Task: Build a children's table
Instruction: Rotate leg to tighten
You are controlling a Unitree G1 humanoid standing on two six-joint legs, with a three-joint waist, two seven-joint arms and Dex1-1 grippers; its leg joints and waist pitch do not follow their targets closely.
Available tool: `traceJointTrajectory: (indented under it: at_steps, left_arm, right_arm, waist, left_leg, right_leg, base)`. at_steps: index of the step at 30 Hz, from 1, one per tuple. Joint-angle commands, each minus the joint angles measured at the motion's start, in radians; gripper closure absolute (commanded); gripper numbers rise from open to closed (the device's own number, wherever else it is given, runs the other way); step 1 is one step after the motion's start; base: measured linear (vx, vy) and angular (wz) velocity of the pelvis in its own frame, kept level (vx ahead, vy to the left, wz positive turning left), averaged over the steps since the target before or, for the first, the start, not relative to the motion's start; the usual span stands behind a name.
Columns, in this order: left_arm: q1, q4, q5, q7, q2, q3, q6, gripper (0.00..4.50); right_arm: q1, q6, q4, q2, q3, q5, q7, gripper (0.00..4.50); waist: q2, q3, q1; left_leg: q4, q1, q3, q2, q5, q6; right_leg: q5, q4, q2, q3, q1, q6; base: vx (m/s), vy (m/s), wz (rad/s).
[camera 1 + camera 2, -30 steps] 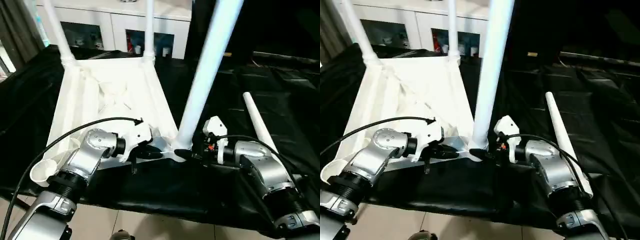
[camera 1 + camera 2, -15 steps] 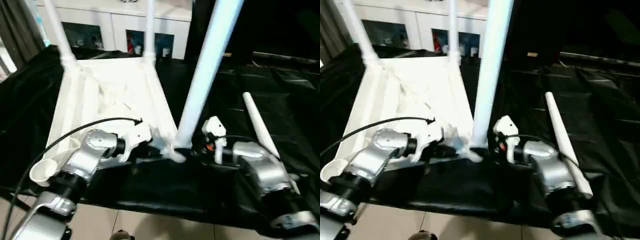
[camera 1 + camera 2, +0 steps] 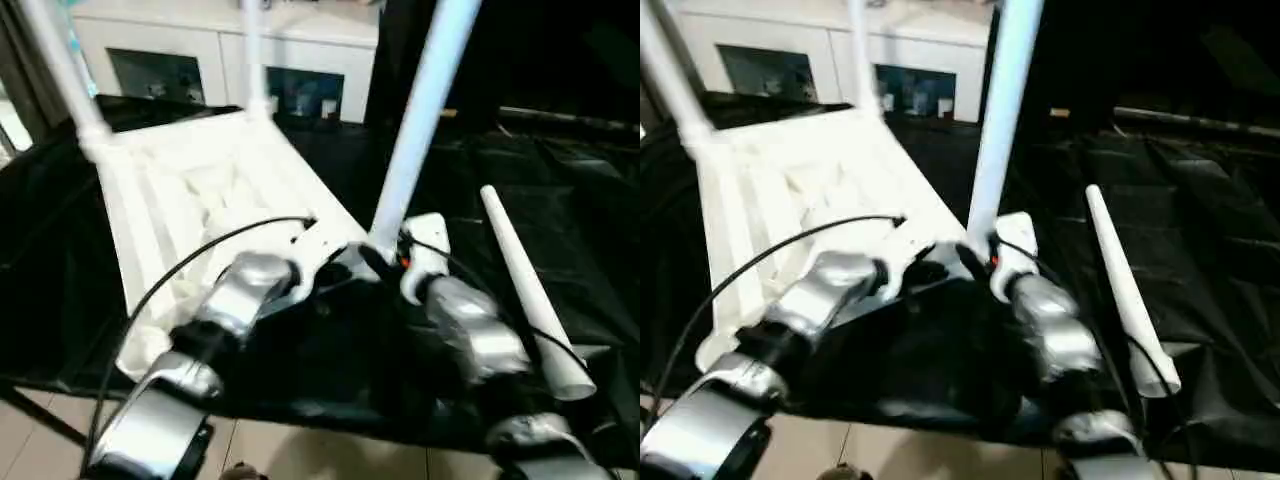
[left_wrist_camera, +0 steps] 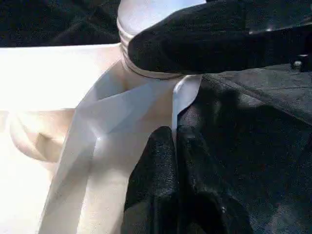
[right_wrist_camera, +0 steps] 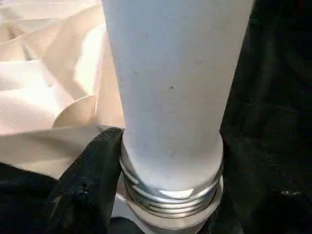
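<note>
The white plastic ribbed tabletop (image 3: pixel 190 210) lies underside-up on the black-draped counter (image 3: pixel 590 220). The right hand (image 5: pixel 165 214) clasps a long white tapered tube leg (image 3: pixel 420 120) standing upright in its near corner socket. The left hand (image 4: pixel 174 146), fingers pressed together, pinches the tabletop's rim.

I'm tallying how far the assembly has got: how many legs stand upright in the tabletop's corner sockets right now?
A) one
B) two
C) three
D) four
C: two legs rise at the tabletop's far corners and a third leg stands at the near corner by the right gripper; the fourth leg lies loose on the black cloth.
</note>
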Motion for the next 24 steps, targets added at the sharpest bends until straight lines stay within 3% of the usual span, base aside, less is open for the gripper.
traceJointTrajectory:
  at_steps: [1,3,8,10,16,20,24]
  left_arm:
    - [-0.009,0.008,0.011,0.019,0.0,-0.009,-0.027,4.5]
    - [0.004,-0.013,-0.001,-0.018,0.014,-0.007,-0.039,4.5]
    - [0.03,-0.05,-0.029,-0.106,0.053,0.003,-0.088,4.5]
    - [0.059,-0.092,-0.056,-0.196,0.084,0.0,-0.126,4.5]
    - [0.131,-0.228,-0.12,-0.405,0.164,-0.033,-0.128,4.5]
    - [0.146,-0.251,-0.133,-0.445,0.181,-0.027,-0.126,4.5]
    - [0.156,-0.262,-0.135,-0.465,0.191,-0.024,-0.127,4.5]
  right_arm:
    - [0.029,0.009,0.009,0.019,0.041,0.003,0.069,1.77]
    - [0.039,0.006,-0.019,0.002,0.043,0.029,0.14,1.21]
    - [0.049,0.023,-0.07,-0.085,0.07,0.033,0.274,0.74]
    - [0.062,0.04,-0.115,-0.152,0.085,0.064,0.405,0.74]
    - [0.104,0.08,-0.208,-0.258,0.131,0.096,0.623,0.74]
    - [0.11,0.085,-0.215,-0.277,0.149,0.094,0.666,0.74]
    - [0.109,0.073,-0.21,-0.279,0.149,0.101,0.679,0.74]
  waist:
    - [-0.001,-0.061,-0.005]
    - [-0.001,-0.06,-0.004]
    - [-0.009,-0.06,-0.004]
    - [-0.007,-0.06,-0.004]
    - [-0.005,-0.061,-0.007]
    - [-0.004,-0.06,0.0]
    - [-0.008,-0.061,0.004]
  left_leg:
    - [-0.066,0.024,-0.009,0.024,-0.216,-0.021]
    - [-0.066,0.024,-0.009,0.024,-0.224,-0.017]
    - [-0.065,0.019,-0.008,0.024,-0.195,0.003]
    - [-0.063,0.019,-0.008,0.024,-0.188,0.013]
    - [-0.061,0.019,-0.006,0.028,-0.17,0.04]
    - [-0.062,0.025,-0.003,0.031,-0.181,0.035]
    - [-0.062,0.023,-0.003,0.03,-0.177,0.03]
  right_leg:
    - [-0.012,-0.087,-0.076,0.039,0.027,-0.176]
    - [-0.021,-0.089,-0.077,0.039,0.028,-0.175]
    - [0.011,-0.086,-0.076,0.038,0.033,-0.18]
    - [0.012,-0.087,-0.076,0.037,0.037,-0.176]
    - [0.048,-0.08,-0.075,0.035,0.032,-0.207]
    - [0.015,-0.083,-0.074,0.035,0.025,-0.217]
    - [0.006,-0.081,-0.077,0.036,0.027,-0.211]
  base:
    - [0.0,0.0,0.0]
    - [0.0,0.0,0.0]
    - [0.0,0.0,0.0]
    - [0.0,0.0,0.0]
    - [0.0,0.0,0.0]
    - [0.0,0.0,0.0]
    - [0.0,0.0,0.0]
